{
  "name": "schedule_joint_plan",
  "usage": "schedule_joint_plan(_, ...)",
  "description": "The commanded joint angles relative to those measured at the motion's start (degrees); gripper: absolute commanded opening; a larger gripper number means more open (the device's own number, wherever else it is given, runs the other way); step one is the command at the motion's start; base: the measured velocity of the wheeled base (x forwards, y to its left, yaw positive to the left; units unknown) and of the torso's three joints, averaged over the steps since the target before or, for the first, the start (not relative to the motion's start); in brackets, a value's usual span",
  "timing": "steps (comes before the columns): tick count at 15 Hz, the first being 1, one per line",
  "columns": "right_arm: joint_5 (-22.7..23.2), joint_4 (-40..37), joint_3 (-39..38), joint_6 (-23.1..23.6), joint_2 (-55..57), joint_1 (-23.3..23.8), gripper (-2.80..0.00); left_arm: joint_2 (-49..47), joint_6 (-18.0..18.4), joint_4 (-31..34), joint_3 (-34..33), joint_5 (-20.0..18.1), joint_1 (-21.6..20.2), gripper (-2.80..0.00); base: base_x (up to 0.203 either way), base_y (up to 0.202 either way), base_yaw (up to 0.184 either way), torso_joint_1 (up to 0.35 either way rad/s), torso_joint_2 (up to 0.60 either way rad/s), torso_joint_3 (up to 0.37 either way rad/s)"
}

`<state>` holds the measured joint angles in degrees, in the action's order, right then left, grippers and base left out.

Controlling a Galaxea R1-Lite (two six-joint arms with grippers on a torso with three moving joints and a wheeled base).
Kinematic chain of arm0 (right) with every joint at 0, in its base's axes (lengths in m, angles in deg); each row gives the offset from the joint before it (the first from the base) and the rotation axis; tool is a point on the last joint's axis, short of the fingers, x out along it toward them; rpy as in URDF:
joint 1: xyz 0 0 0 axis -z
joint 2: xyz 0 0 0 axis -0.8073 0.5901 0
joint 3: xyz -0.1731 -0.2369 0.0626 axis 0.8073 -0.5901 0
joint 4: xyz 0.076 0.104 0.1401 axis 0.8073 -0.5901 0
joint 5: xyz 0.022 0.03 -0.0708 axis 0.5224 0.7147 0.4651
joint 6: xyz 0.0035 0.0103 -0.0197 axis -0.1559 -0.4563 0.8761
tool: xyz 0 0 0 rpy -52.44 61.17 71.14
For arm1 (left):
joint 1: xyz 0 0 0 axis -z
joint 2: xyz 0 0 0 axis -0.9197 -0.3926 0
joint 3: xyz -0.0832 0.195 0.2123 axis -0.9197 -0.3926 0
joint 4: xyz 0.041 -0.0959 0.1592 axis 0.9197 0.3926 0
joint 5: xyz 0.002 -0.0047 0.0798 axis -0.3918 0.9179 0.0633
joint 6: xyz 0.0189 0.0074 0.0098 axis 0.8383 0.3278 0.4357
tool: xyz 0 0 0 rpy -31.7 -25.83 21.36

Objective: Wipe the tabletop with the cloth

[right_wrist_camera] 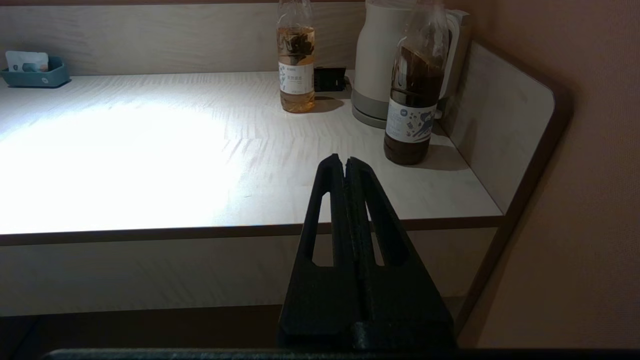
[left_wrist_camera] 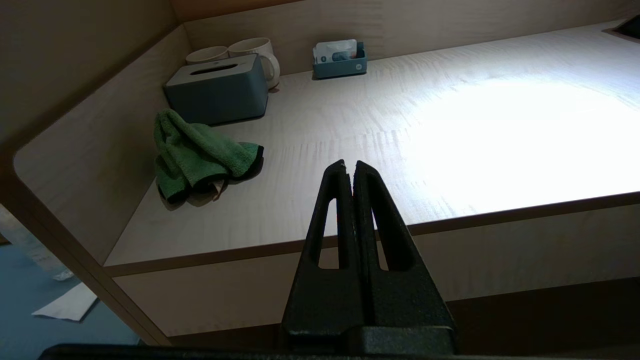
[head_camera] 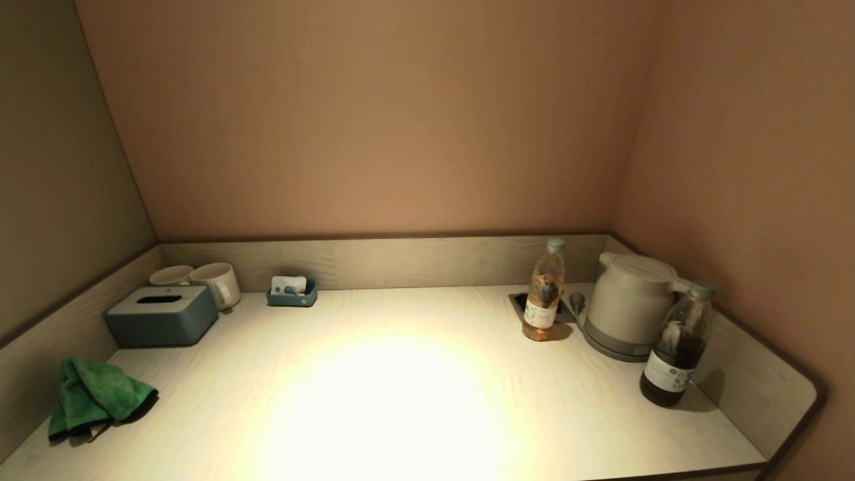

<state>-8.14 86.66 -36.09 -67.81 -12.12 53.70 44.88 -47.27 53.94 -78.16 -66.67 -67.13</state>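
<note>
A crumpled green cloth (head_camera: 93,397) lies on the pale wooden tabletop (head_camera: 401,401) at its front left, next to the left side panel; it also shows in the left wrist view (left_wrist_camera: 197,152). My left gripper (left_wrist_camera: 349,165) is shut and empty, held well above tabletop height in front of the table's front edge, to the right of the cloth. My right gripper (right_wrist_camera: 344,159) is shut and empty, held well above tabletop height in front of the table's front edge near its right end. Neither gripper shows in the head view.
A grey tissue box (head_camera: 160,314), two white mugs (head_camera: 214,282) and a small blue tray (head_camera: 292,292) stand at the back left. A tea bottle (head_camera: 544,290), a white kettle (head_camera: 628,304) and a dark bottle (head_camera: 676,354) stand at the right. Raised panels edge three sides.
</note>
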Motion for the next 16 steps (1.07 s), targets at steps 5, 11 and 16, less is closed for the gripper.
schedule_joint_plan(5, 0.07, 0.02, 0.0, 0.01, 0.07, -0.04, -2.8, 0.07, 0.03, 0.0, 0.0, 0.01, -0.02, -2.8, 0.0, 0.0, 0.0, 0.0, 0.0, 0.0)
schedule_joint_plan(11, -0.02, 0.02, 0.0, 0.01, 0.07, -0.04, -2.8, 0.06, -2.08, -0.37, -0.1, 0.2, -0.02, -2.8, 0.0, 0.0, 0.0, 0.0, 0.0, 0.0)
schedule_joint_plan(16, -0.02, 0.02, 0.0, 0.01, 0.07, -0.04, -2.8, 0.07, -6.65, -1.23, -0.18, 1.59, -0.02, -2.8, 0.0, 0.0, 0.0, 0.0, 0.0, 0.0)
